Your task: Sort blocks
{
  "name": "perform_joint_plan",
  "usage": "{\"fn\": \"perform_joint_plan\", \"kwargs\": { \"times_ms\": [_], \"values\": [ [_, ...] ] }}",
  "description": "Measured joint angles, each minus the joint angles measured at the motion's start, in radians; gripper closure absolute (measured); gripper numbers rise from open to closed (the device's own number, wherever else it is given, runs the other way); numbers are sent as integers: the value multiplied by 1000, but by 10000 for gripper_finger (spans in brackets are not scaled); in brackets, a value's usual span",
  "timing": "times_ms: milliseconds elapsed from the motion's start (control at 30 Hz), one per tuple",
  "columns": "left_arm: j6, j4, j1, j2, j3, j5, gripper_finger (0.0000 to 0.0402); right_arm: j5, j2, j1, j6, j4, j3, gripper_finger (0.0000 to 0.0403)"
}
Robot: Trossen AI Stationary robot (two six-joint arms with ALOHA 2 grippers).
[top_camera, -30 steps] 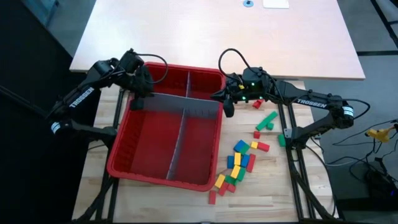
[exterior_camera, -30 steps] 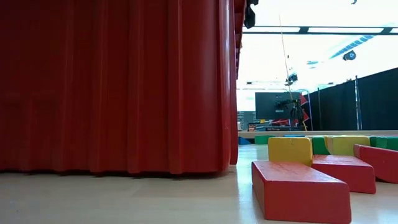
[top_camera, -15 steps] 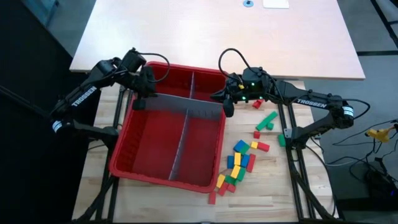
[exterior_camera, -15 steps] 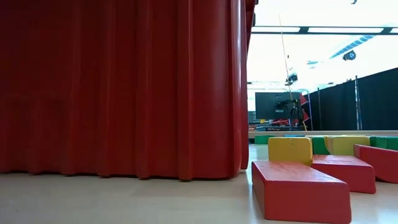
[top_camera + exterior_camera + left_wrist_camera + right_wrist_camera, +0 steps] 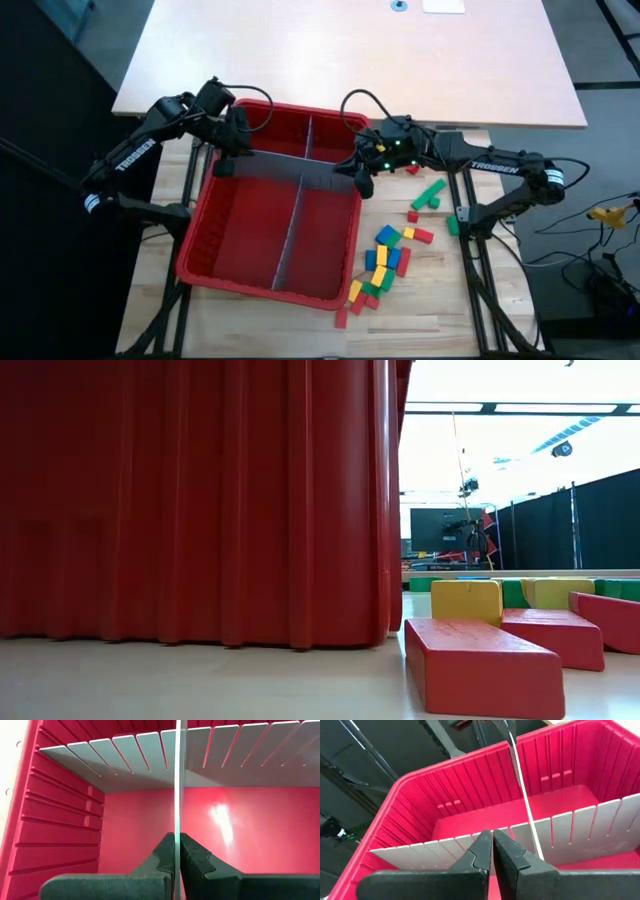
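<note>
Left gripper (image 5: 176,851): my jaws are pinched on the thin edge of the grey cross panel (image 5: 290,168), at the bin's far left side.
Right gripper (image 5: 491,851): at the bin's far right rim, my jaws are pressed together; nothing sits between them.
Bin (image 5: 205,230): big and red, standing on the worktop (image 5: 440,300) between my two arms; one grey panel runs across it, another (image 5: 290,230) runs lengthwise.
Blocks (image 5: 385,262): red, green, blue and yellow, scattered on the worktop just right of the bin, none inside it that I can see.
Low view: a red block (image 5: 480,665) lies nearest, a yellow one (image 5: 466,600) behind it, beside the bin wall (image 5: 200,500).
</note>
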Motion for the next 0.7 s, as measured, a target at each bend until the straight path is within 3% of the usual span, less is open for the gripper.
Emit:
{"fn": "perform_joint_plan", "kwargs": {
  "times_ms": [700],
  "values": [
    [1,-5,0,-1,0,-1,401,-76,130,66,46,158,0,403]
  ]
}}
